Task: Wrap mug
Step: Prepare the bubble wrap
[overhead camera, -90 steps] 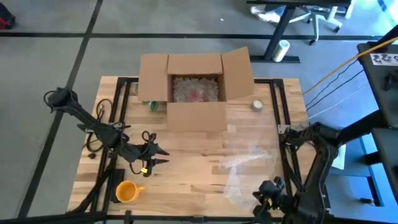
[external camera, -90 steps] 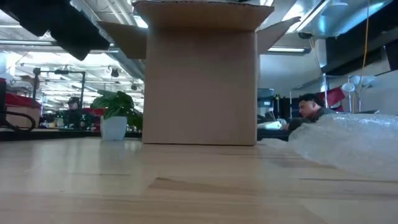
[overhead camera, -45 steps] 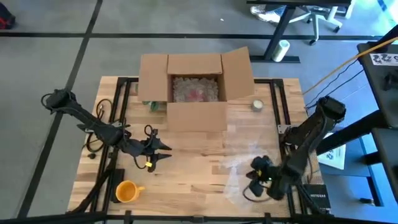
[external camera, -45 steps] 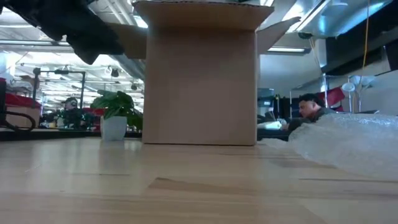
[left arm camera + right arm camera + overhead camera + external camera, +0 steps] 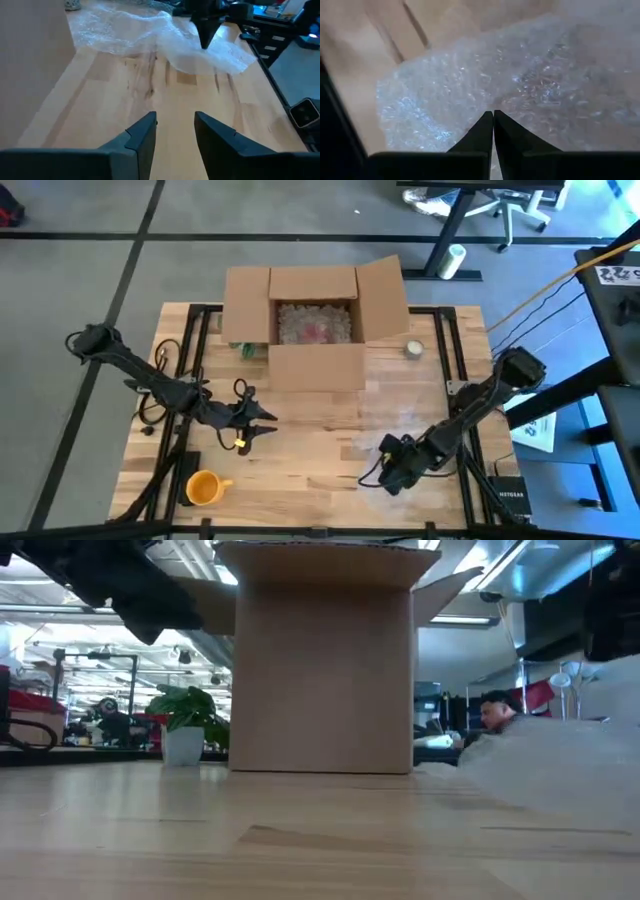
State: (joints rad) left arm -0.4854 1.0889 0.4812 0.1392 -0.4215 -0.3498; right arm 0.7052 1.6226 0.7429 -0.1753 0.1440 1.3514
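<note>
An orange mug [image 5: 203, 487] stands on the table near its near-left corner, with nothing touching it. A clear sheet of bubble wrap [image 5: 398, 423] [image 5: 150, 30] [image 5: 560, 770] lies flat on the right half of the table. My right gripper [image 5: 388, 472] [image 5: 204, 46] [image 5: 493, 114] is shut and points down at the wrap's near part. My left gripper [image 5: 262, 423] [image 5: 175, 119] hovers open, low over bare wood between the mug and the wrap. It holds nothing. My right gripper points its shut fingertips [image 5: 205, 37] down from above at the near part of the bubble wrap [image 5: 470, 100]. Whether the tips touch the wrap, I cannot tell.
An open cardboard box [image 5: 315, 330] [image 5: 325, 670] stands at the far middle, with bubble-wrapped things inside. A small roll [image 5: 413, 349] lies to the right of the box. Bare wood lies between mug and wrap. A person [image 5: 497, 715] sits in the room beyond the table.
My right gripper has swung from the table's near-right corner toward the left, out over the near part of the bubble wrap. My left gripper has shifted a little toward the far right. The mug has stayed in place.
</note>
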